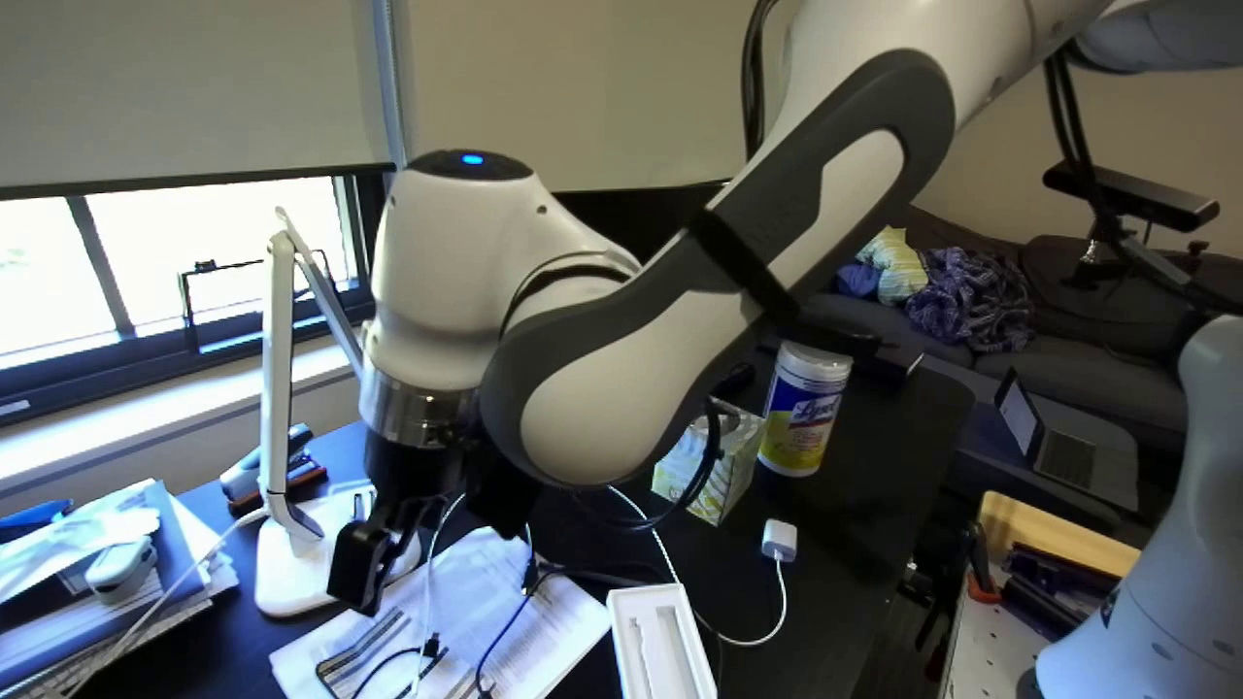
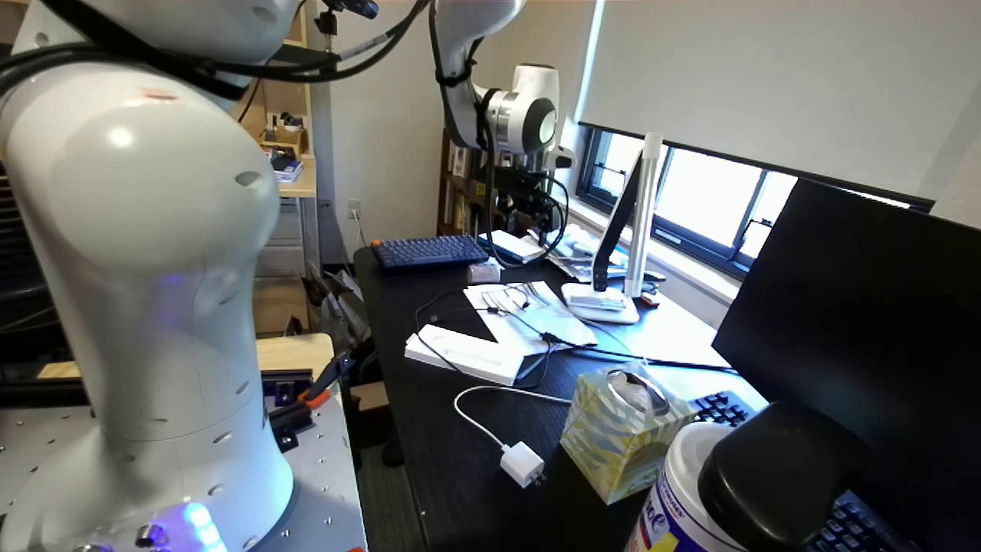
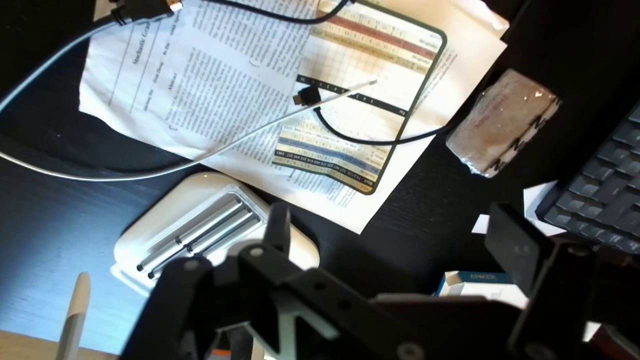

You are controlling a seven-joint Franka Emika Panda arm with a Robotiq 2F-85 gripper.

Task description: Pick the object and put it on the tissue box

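"As the arm [image 1: 699, 311] hangs over the desk [image 2: 460, 475], how does the gripper [image 3: 397, 235] stand?"

"Spread wide. In the wrist view its fingers [image 3: 517, 245] are well apart, with dark desk showing between the tips."

"And our target?"

"In an exterior view the tissue box [image 1: 723, 485] sits on the desk between two and three o'clock from the gripper, well apart from it and partly hidden by the arm."

"What's around it?"

"In an exterior view, taking the box as the clock's centre, a white charger plug [image 2: 523, 464] lies between eight and nine o'clock, a white tray [image 2: 464, 354] at ten, and a white lamp [image 2: 642, 218] stands at twelve, farther off. A blue, white and yellow canister [image 2: 678, 498] is just beside the box, between four and five; whether they touch, I can't tell. White tissue [image 2: 634, 392] shows in the box's top opening."

"And the object to be picked?"

"I can't tell which one is meant. From the gripper in the wrist view, a brownish packet [image 3: 502, 122] in clear wrap lies between one and two o'clock, just beside printed papers [image 3: 200, 75] that spread toward half past ten, with cables [image 3: 275, 122] crossing them. A dark keyboard [image 3: 605, 190] shows between two and three."

"Anything nearer the fingers?"

"A small box lettered ANKER [image 3: 485, 290], at about four o'clock, partly covered by one of them in that view."
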